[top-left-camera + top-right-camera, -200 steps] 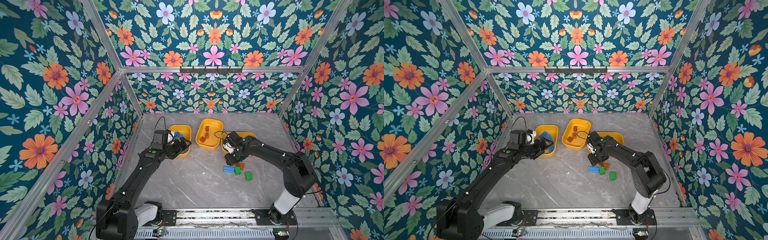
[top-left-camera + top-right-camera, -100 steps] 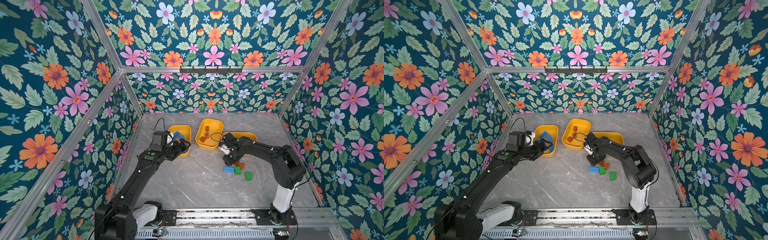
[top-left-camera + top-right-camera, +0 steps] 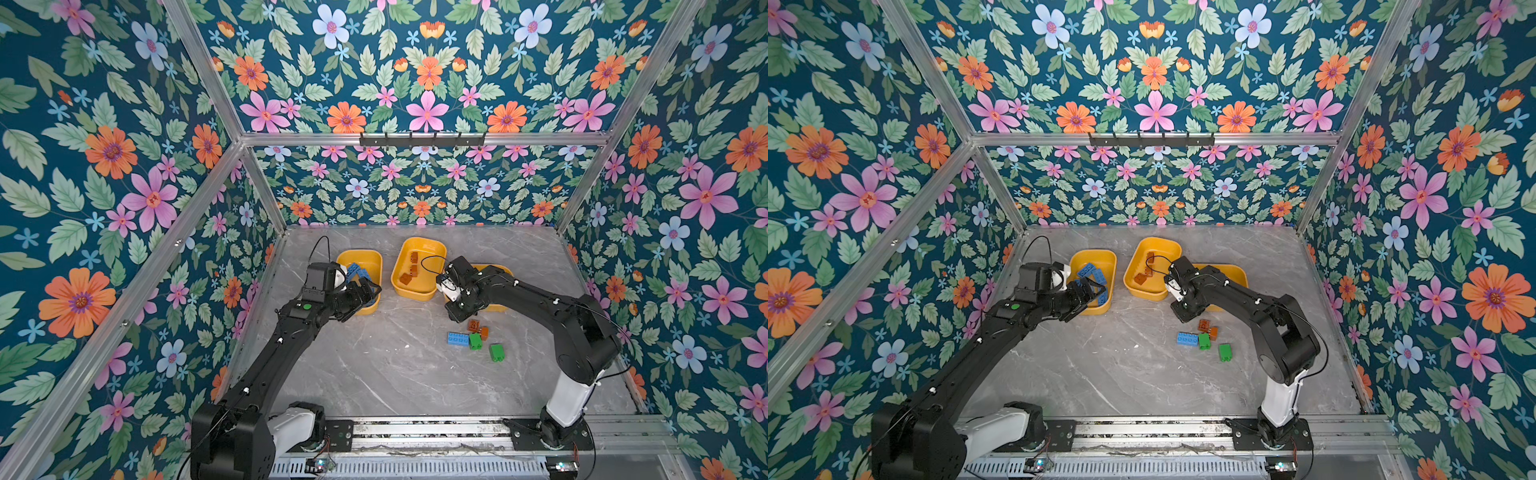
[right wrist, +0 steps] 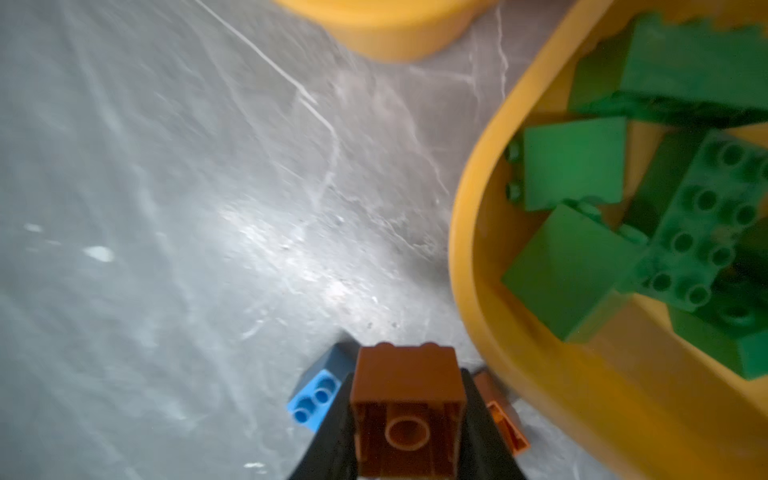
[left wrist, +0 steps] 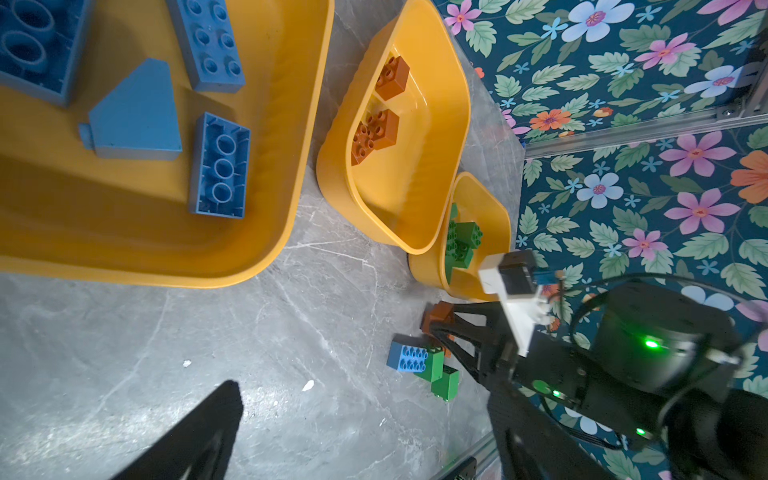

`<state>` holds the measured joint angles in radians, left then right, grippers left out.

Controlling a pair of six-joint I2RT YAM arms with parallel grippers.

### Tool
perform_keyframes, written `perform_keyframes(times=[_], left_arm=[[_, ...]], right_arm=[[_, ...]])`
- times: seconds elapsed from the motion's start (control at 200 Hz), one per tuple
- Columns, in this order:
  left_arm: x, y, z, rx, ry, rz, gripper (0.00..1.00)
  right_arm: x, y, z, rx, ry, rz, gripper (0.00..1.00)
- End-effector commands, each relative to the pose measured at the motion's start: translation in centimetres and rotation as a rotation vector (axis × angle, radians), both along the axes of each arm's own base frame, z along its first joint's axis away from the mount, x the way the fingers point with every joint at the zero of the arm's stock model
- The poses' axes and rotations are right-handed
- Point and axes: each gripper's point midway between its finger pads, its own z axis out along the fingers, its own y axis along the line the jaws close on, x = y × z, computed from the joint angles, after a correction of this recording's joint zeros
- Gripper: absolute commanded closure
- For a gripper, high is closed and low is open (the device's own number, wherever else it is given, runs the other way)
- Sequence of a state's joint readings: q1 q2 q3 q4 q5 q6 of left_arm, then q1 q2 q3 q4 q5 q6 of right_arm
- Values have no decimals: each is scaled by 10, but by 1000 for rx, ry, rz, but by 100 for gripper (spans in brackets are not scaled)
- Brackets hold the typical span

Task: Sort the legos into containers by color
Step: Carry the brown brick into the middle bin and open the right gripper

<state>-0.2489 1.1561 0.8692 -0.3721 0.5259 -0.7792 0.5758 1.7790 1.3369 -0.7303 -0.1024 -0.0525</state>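
1. Clamping down: the right gripper [image 4: 407,419] is pinching the brown brick [image 4: 405,374] between both jaws, hollow underside facing the wrist camera. The jaws were standing wider a second ago, so this grab is only just being made.
2. The brown brick [image 3: 473,325] is sitting at the tub-side edge of the loose cluster on the table [image 3: 374,374]. Cannot tell if it is clearing the surface yet, as the wrist view is smearing.
3. Lying just beside it are the orange brick [image 3: 483,332] and the blue brick [image 3: 457,338]. A green brick [image 3: 475,341] is touching the blue one, and the lone green brick [image 3: 496,352] is sitting slightly apart.
4. The tub of greens [image 3: 498,308] is standing right next to the gripper. The tub of browns [image 3: 415,294] is waiting just beyond and is probably where this brick is heading.
5. The left gripper [image 3: 368,291] is still hanging over the near end of the tub of blues [image 3: 374,257], jaws wide apart and carrying nothing.
6. With this pick, the sorting is nearing its end, leaving four loose bricks.
7. The nearest tub is the wrong colour, so an early release would be landing brown among green.
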Motion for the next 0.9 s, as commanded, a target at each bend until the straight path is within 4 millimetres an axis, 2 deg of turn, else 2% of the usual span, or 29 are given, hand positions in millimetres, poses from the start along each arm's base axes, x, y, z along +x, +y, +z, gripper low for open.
perform_keyframes(times=[0.0, 0.1, 0.22, 0.395, 0.645, 0.715, 0.795, 0.84, 0.895], left_arm=[[7, -5, 13, -48, -40, 4, 5], [10, -8, 19, -76, -50, 7, 5], [13, -9, 23, -88, -60, 11, 5], [13, -10, 26, -93, -65, 9, 5], [10, -8, 25, -90, -61, 18, 5], [9, -8, 24, -89, -57, 20, 5], [9, -8, 23, -89, -54, 23, 5], [9, -8, 22, -88, -51, 22, 5], [8, -7, 22, -89, -53, 23, 5]], right_arm=[[-3, 27, 28, 159, 52, -39, 79], [16, 45, 54, 238, 8, -59, 79], [45, 59, 66, 263, -48, -77, 78], [93, 72, 54, 245, -101, -119, 79], [152, 65, 24, 162, -168, -205, 74], [163, 65, 16, 142, -171, -215, 66], [170, 67, 10, 143, -160, -218, 47], [171, 69, 13, 150, -158, -217, 38], [170, 73, 21, 173, -157, -211, 32]])
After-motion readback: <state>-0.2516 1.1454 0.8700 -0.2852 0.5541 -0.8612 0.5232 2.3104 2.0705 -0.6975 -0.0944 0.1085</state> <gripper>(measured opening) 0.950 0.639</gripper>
